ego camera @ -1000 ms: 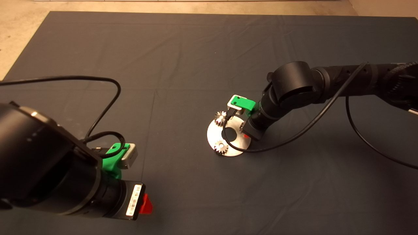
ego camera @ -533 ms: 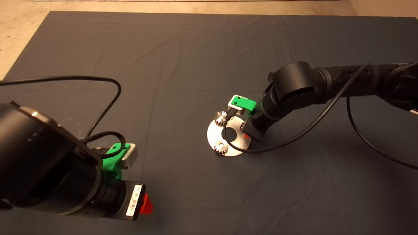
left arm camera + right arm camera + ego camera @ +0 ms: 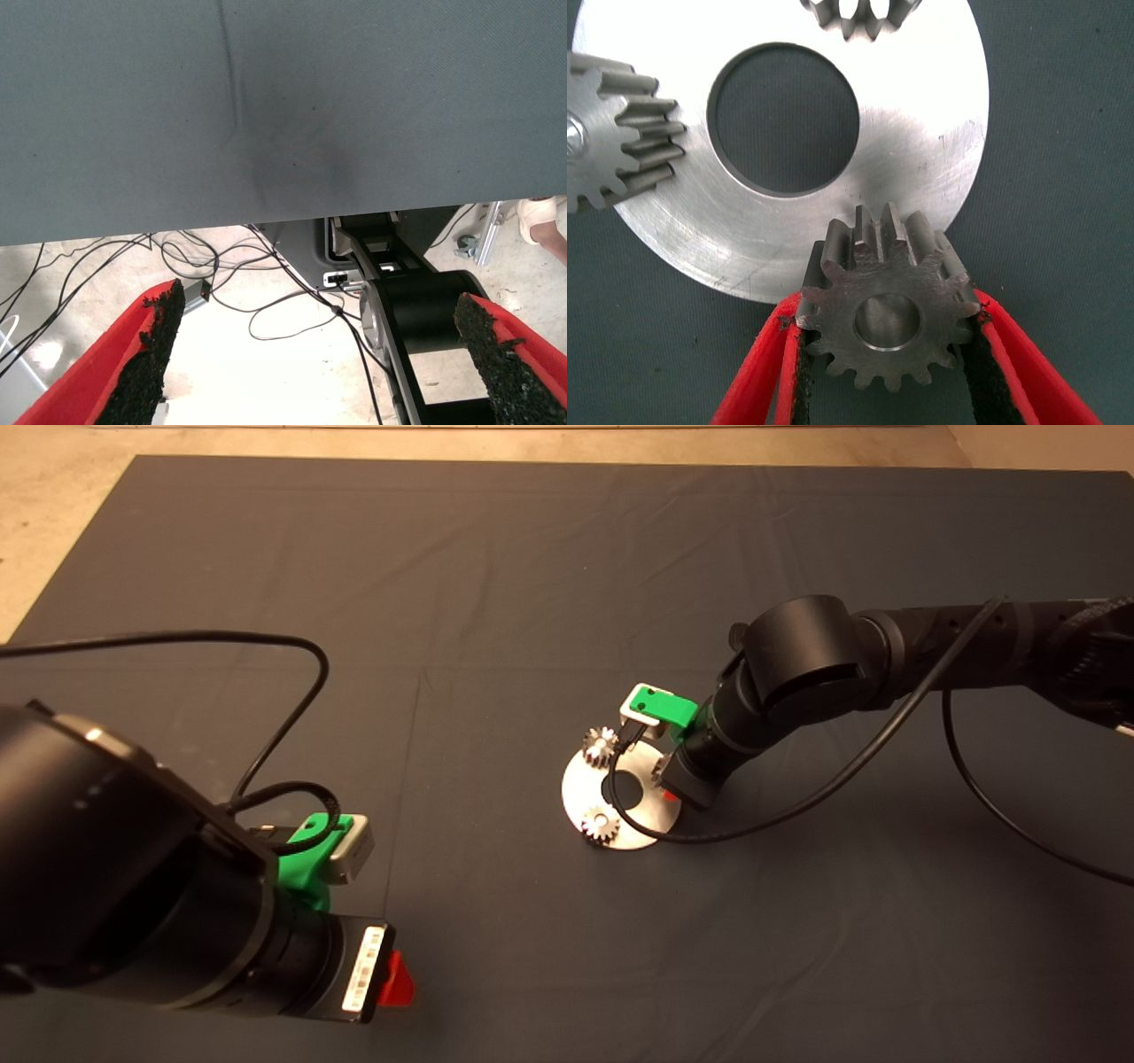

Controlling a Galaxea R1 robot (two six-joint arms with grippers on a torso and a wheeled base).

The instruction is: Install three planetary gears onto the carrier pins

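A third planetary gear [image 3: 888, 320] is clamped between the red fingers [image 3: 757, 381] of the right gripper [image 3: 890, 354], held over the rim of the shiny round disc [image 3: 912, 133] at the mat's [image 3: 496, 584] centre. Two more gears [image 3: 600, 746] [image 3: 601, 825] are already seated on carrier pins, at the disc's far-left and near-left edges. The held gear is not yet on its pin. The left gripper [image 3: 319, 354] is parked at the mat's near-left edge, fingers spread wide and holding nothing; cables [image 3: 266, 301] on the floor are seen beyond it.

third carrier pin [image 3: 888, 320] behind gear [image 3: 888, 297]
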